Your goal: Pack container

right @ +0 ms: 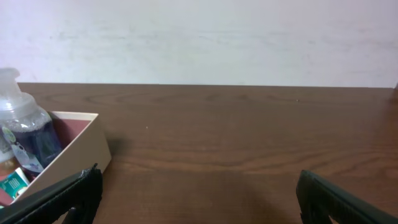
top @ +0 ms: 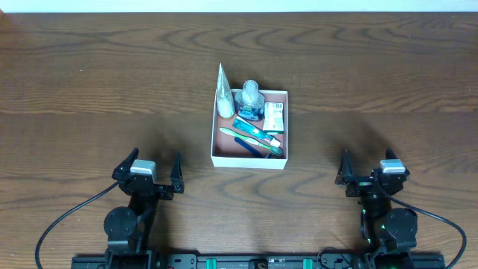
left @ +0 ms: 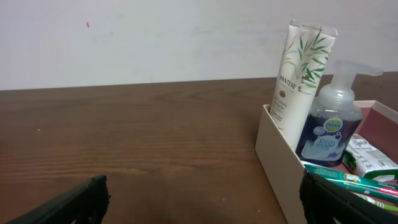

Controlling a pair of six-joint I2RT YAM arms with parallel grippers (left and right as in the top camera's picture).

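Two grippers sit by the near edge in the overhead view, left gripper and right gripper, both spread wide and empty, well apart from the container mid-table. The left wrist view shows a Pantene tube and a Dettol pump bottle standing inside it. The right wrist view shows only its corner. Packing looks finished; no loose item shows, so no further reach seems needed and nothing blocks.
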